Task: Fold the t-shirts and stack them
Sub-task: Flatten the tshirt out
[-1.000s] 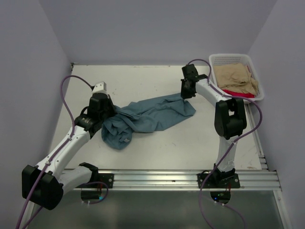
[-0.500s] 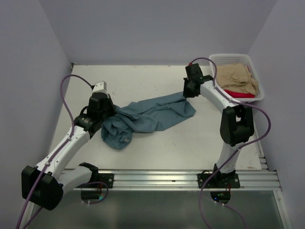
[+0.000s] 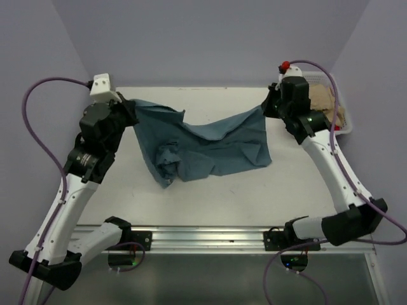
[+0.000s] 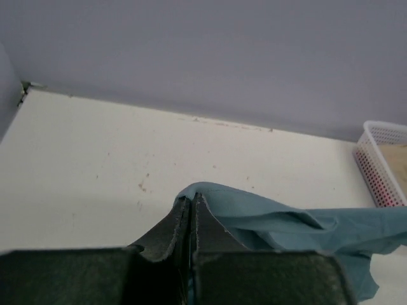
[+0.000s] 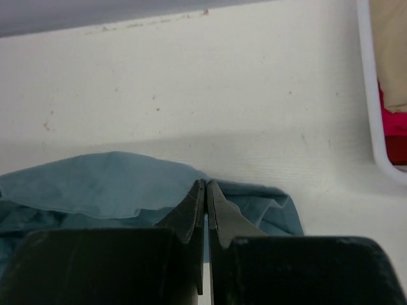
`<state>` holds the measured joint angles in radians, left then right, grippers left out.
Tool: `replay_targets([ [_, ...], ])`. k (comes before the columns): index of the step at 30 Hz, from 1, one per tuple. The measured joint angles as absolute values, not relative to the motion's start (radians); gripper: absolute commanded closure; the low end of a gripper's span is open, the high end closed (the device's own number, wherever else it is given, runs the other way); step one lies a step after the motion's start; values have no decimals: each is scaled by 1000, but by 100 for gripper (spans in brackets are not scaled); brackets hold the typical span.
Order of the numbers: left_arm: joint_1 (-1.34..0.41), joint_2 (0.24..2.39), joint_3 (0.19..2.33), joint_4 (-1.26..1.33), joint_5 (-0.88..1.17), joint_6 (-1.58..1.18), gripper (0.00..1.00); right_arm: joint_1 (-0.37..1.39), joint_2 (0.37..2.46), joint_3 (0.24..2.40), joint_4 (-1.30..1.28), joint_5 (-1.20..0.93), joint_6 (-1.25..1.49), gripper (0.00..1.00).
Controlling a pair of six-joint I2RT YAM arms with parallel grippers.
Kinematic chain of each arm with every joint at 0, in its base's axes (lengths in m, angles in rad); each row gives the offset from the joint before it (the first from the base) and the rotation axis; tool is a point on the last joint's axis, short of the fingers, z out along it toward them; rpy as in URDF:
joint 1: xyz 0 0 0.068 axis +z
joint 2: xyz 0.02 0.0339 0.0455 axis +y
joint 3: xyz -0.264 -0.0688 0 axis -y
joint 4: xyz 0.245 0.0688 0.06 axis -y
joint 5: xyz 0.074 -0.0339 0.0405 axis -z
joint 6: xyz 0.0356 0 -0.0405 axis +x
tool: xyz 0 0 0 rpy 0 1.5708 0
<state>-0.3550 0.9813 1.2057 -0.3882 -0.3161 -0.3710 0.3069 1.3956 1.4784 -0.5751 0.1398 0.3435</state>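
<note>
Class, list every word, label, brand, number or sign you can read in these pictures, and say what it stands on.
None: no readable text shows on the blue t-shirt, the white basket or the table in any view.

Basket (image 4: 376,166) cut off at wrist-view edges, mostly behind right arm (image 3: 329,157) overhead

no readable text, no labels or numbers (any view), no brands
</note>
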Motion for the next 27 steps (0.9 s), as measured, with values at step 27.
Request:
replay_targets([
  [27, -246, 779, 1705, -417, 136, -91, 100, 307, 761, 1571, -584, 123, 62, 100],
])
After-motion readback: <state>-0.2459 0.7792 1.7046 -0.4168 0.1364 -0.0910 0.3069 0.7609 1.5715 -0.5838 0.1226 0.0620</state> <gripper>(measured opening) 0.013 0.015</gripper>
